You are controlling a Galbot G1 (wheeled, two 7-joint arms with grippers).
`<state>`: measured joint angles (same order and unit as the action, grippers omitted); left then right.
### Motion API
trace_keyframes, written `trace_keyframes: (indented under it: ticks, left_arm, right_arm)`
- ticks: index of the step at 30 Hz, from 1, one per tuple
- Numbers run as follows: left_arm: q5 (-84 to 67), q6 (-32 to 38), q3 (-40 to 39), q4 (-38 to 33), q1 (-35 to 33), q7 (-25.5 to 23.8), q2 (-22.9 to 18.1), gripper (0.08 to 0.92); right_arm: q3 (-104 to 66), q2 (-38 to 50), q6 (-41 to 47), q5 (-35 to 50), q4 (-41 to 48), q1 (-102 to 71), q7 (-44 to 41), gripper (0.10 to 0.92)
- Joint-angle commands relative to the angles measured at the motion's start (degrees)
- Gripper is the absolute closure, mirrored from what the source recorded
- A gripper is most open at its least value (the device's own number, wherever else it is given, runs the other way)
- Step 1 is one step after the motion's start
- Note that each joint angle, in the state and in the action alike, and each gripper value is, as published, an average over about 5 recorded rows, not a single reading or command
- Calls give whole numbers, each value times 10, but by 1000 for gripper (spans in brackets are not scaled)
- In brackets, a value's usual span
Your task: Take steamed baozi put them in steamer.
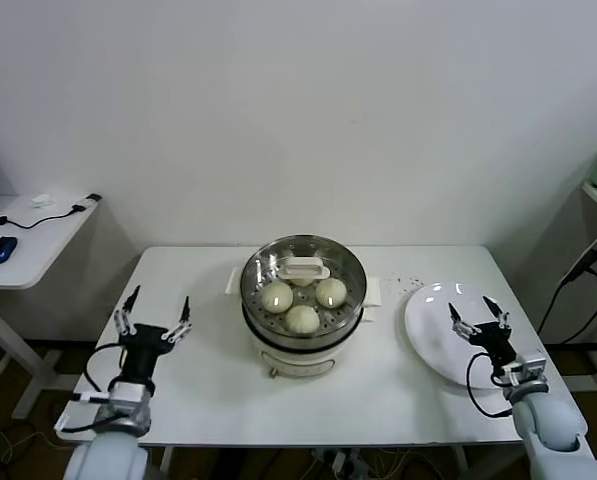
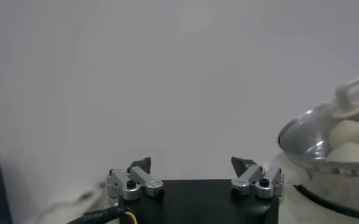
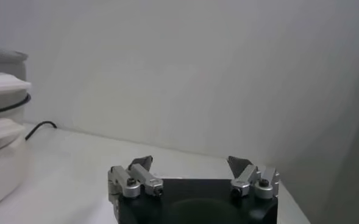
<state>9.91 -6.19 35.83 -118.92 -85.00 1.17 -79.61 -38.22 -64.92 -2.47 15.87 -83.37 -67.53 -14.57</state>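
Note:
The steel steamer (image 1: 303, 335) stands on its cream base at the table's middle. Several cream-white baozi (image 1: 301, 319) lie on its perforated tray. A white handle (image 1: 305, 268) shows over the back ones. The left wrist view catches the steamer's rim (image 2: 325, 176) and a baozi (image 2: 353, 137) off to one side. The steamer's base (image 3: 2, 158) also shows in the right wrist view. My left gripper (image 1: 156, 315) (image 2: 191, 163) hovers open and empty over the table, left of the steamer. My right gripper (image 1: 481, 315) (image 3: 190, 161) is open and empty above the white plate (image 1: 428, 330).
The plate on the right holds nothing. A side desk (image 1: 38, 240) with a blue mouse (image 1: 0, 250) and a cable stands to the far left. A black cable (image 1: 578, 275) hangs past the table's right edge. Small specks (image 1: 410, 283) lie behind the plate.

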Motion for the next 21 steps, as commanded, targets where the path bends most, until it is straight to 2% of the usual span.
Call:
trace_keyframes:
  ticks: [1, 21]
  left_arm:
    - [-173, 109, 89, 62, -57, -17, -56, 177]
    - [-123, 98, 92, 57, -67, -54, -54, 177]
  right_arm:
    - [-10, -13, -6, -4, -14, -10, -20, 203]
    - [-31, -32, -8, -1, -43, -21, -21, 203]
